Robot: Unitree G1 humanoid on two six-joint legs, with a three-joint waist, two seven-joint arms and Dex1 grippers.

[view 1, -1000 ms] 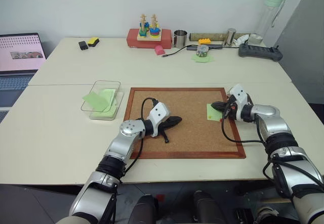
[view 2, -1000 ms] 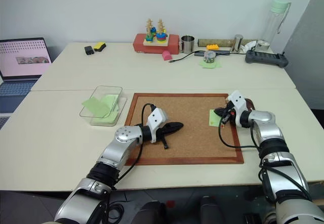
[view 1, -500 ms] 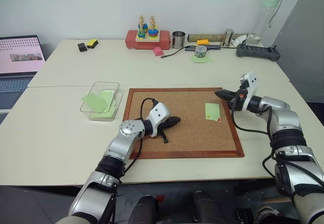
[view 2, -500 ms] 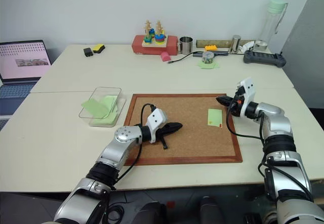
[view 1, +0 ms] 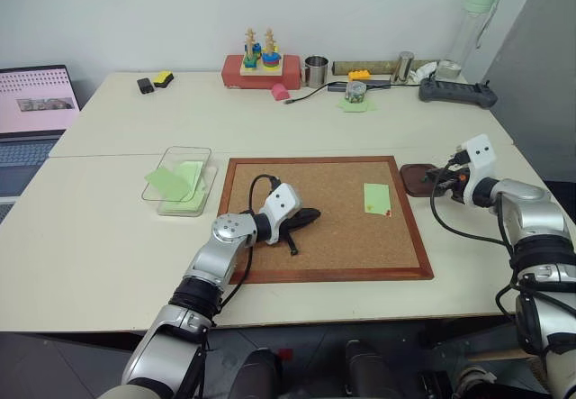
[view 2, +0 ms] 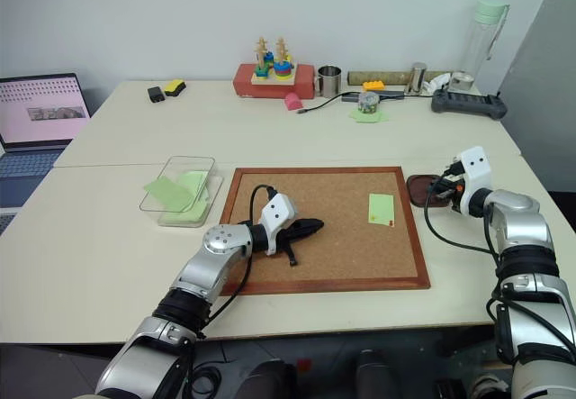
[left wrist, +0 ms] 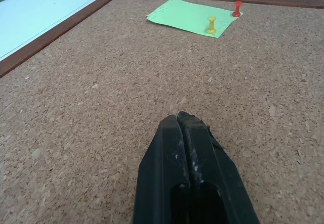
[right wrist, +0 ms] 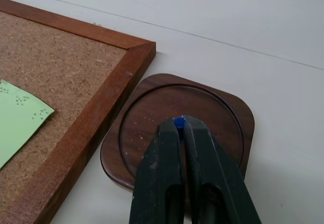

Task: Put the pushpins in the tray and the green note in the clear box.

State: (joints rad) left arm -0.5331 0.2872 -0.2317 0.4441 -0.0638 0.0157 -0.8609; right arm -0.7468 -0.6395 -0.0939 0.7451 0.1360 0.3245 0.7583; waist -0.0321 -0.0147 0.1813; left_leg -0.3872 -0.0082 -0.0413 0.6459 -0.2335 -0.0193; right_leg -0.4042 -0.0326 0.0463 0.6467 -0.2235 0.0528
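Clear box sits on the bench, well off to the left of the left gripper, just outside the corkboard's left frame edge. Pale green notes lie in it, one tilted over its left rim. Bare bench all round the box on its near and left sides.

Left gripper rests low over the corkboard, left of centre, fingers pressed together with nothing between them. In the left wrist view the closed tips point across open cork toward the green note. The note lies well ahead of this gripper, flat on the cork, near the board's far-right corner. Two pushpins stand in the note's edge: a yellow pushpin and a red pushpin, the red one at the note's corner. The cork between gripper and note is unobstructed.

From the head views the green note lies on the right part of the board, between the two grippers, short of the right frame edge.

Tray lies on the bench touching or just beside the outer side of the board's right frame, at its far corner. Right gripper hangs directly over the tray's inner well, fingers closed on a small blue pushpin whose head shows at the tips. Whether the tips touch the tray floor cannot be told. Open bench beyond and to the right of the tray.
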